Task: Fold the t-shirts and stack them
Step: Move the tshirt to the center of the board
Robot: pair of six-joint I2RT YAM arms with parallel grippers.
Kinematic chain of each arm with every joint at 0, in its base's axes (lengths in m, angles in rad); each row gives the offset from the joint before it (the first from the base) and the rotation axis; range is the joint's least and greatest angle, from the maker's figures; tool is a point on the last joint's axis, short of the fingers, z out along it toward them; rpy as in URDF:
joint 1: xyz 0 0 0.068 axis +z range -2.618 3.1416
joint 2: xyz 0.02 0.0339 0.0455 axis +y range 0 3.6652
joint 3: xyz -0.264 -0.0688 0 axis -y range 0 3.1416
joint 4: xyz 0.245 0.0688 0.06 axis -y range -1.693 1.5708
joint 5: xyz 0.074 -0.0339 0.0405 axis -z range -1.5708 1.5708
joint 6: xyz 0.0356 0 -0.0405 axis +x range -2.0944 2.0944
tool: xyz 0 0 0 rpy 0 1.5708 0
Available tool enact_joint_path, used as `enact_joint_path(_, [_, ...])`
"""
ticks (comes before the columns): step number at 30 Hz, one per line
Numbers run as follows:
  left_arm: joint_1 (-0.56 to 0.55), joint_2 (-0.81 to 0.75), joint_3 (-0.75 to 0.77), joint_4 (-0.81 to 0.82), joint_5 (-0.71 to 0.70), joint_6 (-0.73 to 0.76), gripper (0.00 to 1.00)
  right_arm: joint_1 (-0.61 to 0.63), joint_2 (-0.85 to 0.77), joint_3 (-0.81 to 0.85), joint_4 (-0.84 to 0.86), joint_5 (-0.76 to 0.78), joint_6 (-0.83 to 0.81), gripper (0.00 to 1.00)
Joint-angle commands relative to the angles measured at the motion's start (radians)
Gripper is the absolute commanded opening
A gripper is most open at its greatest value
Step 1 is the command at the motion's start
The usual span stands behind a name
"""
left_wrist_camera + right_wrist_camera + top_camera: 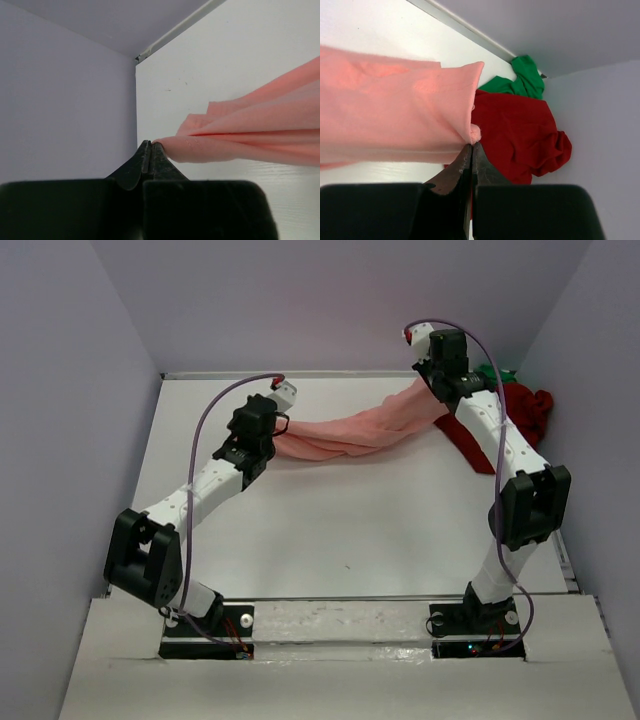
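Observation:
A salmon-pink t-shirt (355,428) hangs stretched between both arms above the white table, sagging in folds. My left gripper (150,144) is shut on its left end (200,147). My right gripper (471,145) is shut on its right end (395,115). In the top view the left gripper (276,432) sits mid-left and the right gripper (432,380) is at the back right. A dark red t-shirt (520,420) (520,135) lies crumpled in the back right corner. Only a small crumple of a bright green t-shirt (497,373) (522,80) shows behind it.
Grey-lilac walls close in the white table (340,530) on the left, back and right. The left wall (65,110) stands close beside my left gripper. The right arm's elbow (528,502) rises over the table's right side.

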Motion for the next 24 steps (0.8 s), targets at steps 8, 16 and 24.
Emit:
enact_joint_path(8, [-0.051,-0.050,-0.059,0.130,-0.163,0.086,0.00,-0.009,-0.101,-0.106,0.031,0.020,-0.017,0.00])
enact_joint_path(16, [-0.052,-0.061,-0.095,0.200,-0.224,0.114,0.00,-0.018,-0.104,-0.100,0.034,0.023,-0.013,0.00])
enact_joint_path(24, [-0.053,-0.066,-0.127,0.348,-0.302,0.210,0.00,-0.027,-0.049,-0.030,0.056,0.031,-0.002,0.00])
